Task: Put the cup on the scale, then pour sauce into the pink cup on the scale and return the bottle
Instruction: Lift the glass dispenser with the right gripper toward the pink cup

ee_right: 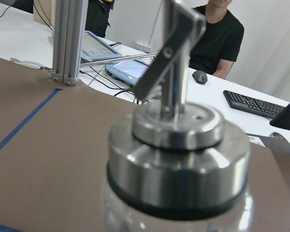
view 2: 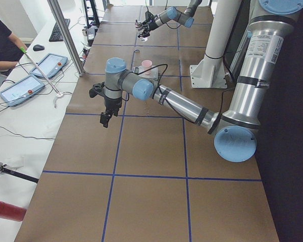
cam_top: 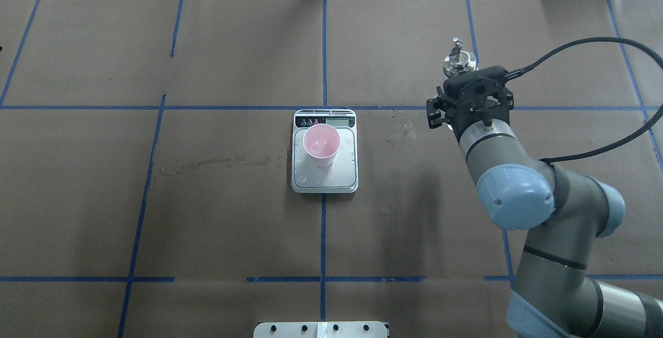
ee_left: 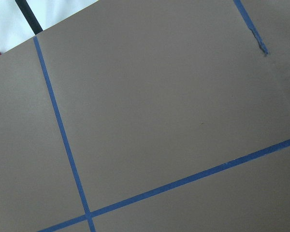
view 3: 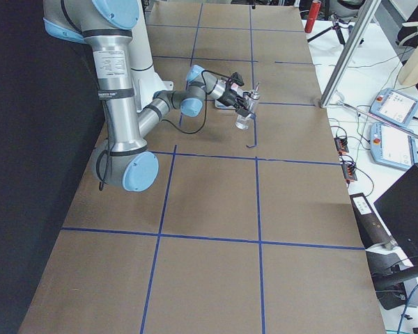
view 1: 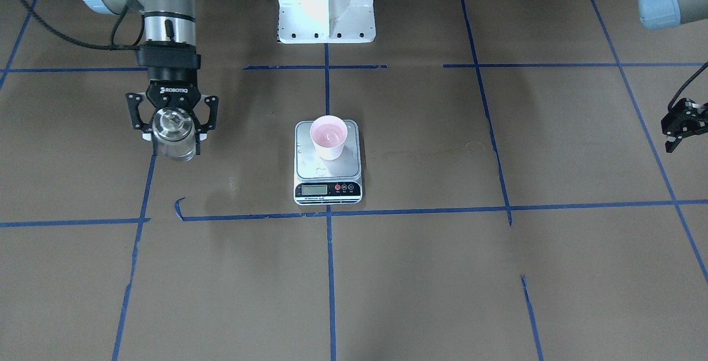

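Front-facing exterior cam: my right gripper (view 1: 174,135) is clamped on the bottle (view 1: 176,148), one finger each side of the glass body just under the metal cap (ee_right: 176,145). That keeps the bottle upright w/ the spout (ee_right: 171,53) on top, so nothing dribbles while I carry it. Right wrist cam agrees: cap sits level and fills the frame. The bottle's base is lifted clear of the table (view 1: 420,272). Bottle is well apart from the scale (view 1: 326,170), out on my right by a blue tape line (view 1: 145,195), prob its home spot. The cup (view 1: 328,137) stands upright about mid-platform on the scale, pink inside w/ a glint. My read: placing is done and I've just picked up the bottle, w/ pour + return left to do. There are a few drops on the platform and a wet smear (cam_top: 217,161) on the table beside the scale. Right arm pose: stretched fwd from the base, wrist bringing the gripper at the bottle from my side, roughly horizontal w/ a slight downward slant. My left gripper (view 1: 679,126) is far out on my left, pointing down at the table, nothing seen in it. Apart or together, I can't tell at this size. Left wrist cam shows only table + tape.
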Controlling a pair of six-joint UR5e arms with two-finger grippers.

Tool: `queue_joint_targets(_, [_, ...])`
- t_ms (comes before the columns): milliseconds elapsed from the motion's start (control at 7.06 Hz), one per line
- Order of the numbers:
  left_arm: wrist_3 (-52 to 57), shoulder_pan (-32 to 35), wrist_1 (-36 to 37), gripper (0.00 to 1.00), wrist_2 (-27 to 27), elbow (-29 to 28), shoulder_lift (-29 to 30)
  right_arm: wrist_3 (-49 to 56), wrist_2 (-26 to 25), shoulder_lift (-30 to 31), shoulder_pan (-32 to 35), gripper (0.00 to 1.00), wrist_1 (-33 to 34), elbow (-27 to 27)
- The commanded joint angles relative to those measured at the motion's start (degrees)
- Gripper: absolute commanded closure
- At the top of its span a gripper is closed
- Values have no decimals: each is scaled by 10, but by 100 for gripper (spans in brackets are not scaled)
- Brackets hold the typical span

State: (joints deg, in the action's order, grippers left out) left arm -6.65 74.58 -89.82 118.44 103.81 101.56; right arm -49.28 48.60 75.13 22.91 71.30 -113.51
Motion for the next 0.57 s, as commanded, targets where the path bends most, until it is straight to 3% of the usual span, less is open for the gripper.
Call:
queue_joint_targets(0, [36, 24, -1, 0, 2, -18, -11, 146, -137, -38, -66, 100, 18, 26])
queue_joint_targets(283, [117, 63, -1, 0, 14, -43, -21, 203, -214, -86, -94, 100, 113, 68])
queue_joint_targets(425, [153, 77, -1, 0, 61, -65, -29, 215, -228, -98, -95, 100, 139, 81])
